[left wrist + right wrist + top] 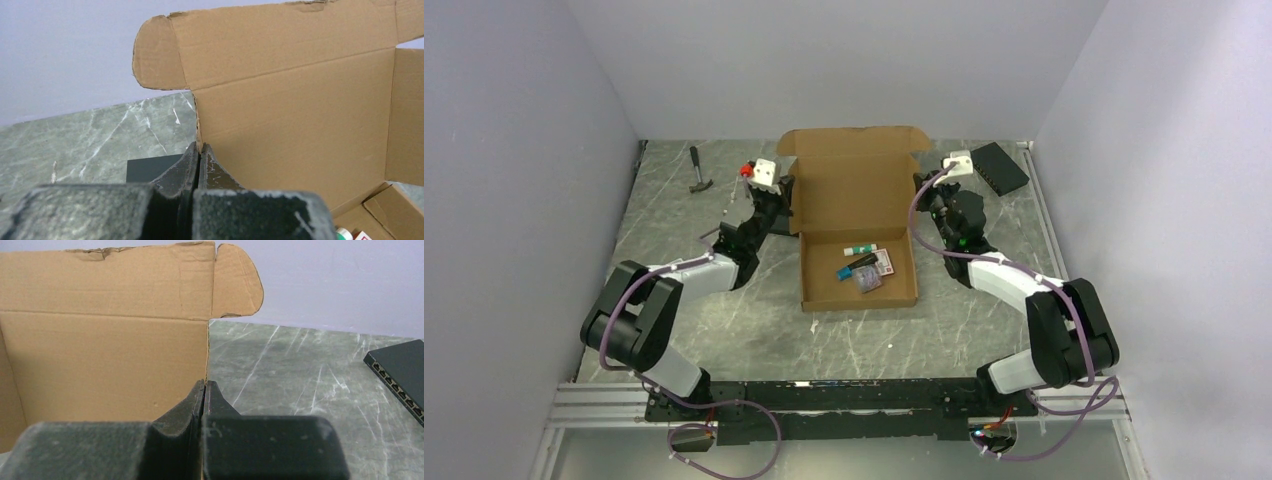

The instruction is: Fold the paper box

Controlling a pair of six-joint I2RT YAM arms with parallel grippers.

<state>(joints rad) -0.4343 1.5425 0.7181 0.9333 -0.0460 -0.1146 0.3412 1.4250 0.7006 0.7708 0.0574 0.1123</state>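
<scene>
The paper box is a brown cardboard mailer in the middle of the table. Its lid is raised behind the shallow tray, and rounded tabs stick out at the lid's top corners. My left gripper is shut on the lid's left edge, about halfway up. On the opposite side my right gripper is shut on the lid's right edge at about the same height. From above, both grippers flank the lid.
Several small items lie inside the tray. A hammer lies at the back left. A black switch box sits at the back right, also in the right wrist view. A flat black box lies left of the lid.
</scene>
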